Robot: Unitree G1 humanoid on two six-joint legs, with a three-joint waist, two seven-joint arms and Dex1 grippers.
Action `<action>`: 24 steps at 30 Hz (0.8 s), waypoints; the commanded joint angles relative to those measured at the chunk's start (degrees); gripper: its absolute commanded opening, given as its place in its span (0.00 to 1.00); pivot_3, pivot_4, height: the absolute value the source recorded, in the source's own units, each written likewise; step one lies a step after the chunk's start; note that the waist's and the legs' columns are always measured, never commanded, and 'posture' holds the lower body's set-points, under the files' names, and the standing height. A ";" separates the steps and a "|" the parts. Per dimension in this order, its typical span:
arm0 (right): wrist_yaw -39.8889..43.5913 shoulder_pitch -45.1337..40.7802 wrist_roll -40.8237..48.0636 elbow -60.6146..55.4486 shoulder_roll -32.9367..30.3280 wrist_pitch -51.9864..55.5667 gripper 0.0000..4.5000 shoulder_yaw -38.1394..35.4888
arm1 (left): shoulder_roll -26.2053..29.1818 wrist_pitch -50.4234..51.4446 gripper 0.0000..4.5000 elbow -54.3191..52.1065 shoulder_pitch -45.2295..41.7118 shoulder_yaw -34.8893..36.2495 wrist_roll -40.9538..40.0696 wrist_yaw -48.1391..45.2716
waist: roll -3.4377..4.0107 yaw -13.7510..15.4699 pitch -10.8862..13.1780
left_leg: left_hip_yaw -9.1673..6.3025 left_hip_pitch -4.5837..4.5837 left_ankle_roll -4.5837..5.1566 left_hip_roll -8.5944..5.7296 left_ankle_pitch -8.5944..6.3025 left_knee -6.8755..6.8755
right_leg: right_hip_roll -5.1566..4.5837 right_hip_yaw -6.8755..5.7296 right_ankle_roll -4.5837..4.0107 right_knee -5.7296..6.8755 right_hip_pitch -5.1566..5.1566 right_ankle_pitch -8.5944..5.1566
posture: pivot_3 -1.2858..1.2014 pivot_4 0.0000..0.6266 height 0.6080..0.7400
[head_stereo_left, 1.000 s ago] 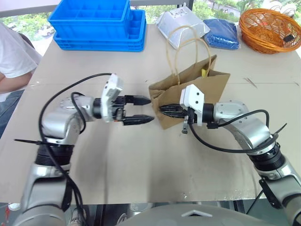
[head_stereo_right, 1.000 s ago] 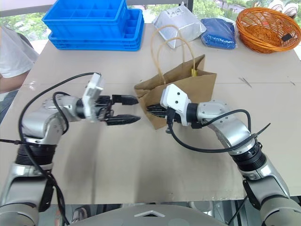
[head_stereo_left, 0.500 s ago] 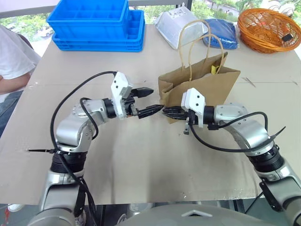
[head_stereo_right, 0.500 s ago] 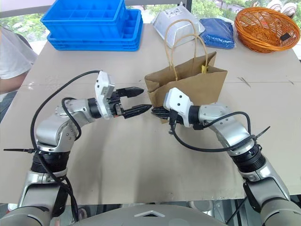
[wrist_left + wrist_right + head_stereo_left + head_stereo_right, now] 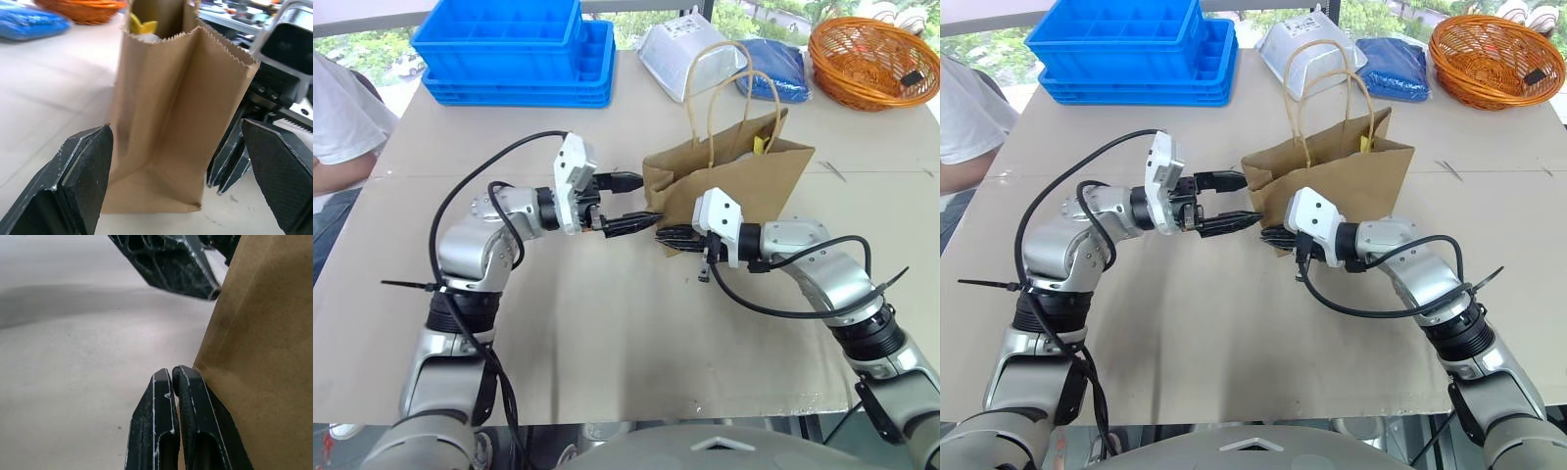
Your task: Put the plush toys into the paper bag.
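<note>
1. Our left hand [image 5: 628, 203] has moved in toward the paper bag [image 5: 744, 181] over the last second — from right beside its left edge to a place where its spread fingers flank the bag's near edge. In the left wrist view the bag [image 5: 166, 127] stands between the two fingers, not yet touched as far as we can tell.
2. Our right hand [image 5: 674, 235] has its fingers pressed together, holding nothing; it rests against the bag's lower corner, much as it did a second ago, and seems to be steadying it.
3. The bag itself now stands more upright on the worktop [image 5: 607, 333] than it did a second back, its cord handles [image 5: 729, 78] raised.
4. A plush toy [image 5: 142, 25] — only its yellow part can be seen — pokes above the bag's rim, so at least one toy is already inside. We cannot tell where the brown one is.
5. We judge the step in hand to be squaring up or opening the bag; a clumsy squeeze could tip it.
</note>
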 commanded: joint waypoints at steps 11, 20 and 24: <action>-1.11 1.29 -0.05 -3.02 0.35 -0.30 0.00 -2.53 | -7.06 -7.15 1.00 4.04 -3.68 -3.77 6.93 4.35 | -0.01 0.06 0.00 | 0.01 -0.01 0.00 0.00 0.00 0.05 | -0.01 0.03 0.00 0.01 0.00 0.00 | 0.52 0.24 1.00; -3.47 9.74 4.77 -16.49 -2.97 3.92 0.00 -10.35 | -9.15 -8.75 0.32 4.27 -3.09 -3.23 7.13 4.47 | -0.01 0.17 -0.01 | -0.01 -0.04 0.01 -0.01 -0.01 0.08 | -0.03 0.03 0.01 0.02 0.00 0.00 | 0.52 0.24 1.00; -5.10 16.59 8.66 -24.43 -5.71 6.47 0.00 -17.17 | -5.75 -8.99 0.01 4.74 -2.60 -1.00 5.99 0.83 | -0.01 0.12 -0.01 | -0.01 -0.03 0.01 -0.01 -0.01 0.09 | -0.03 0.03 0.01 0.03 0.01 0.00 | 0.52 0.24 1.00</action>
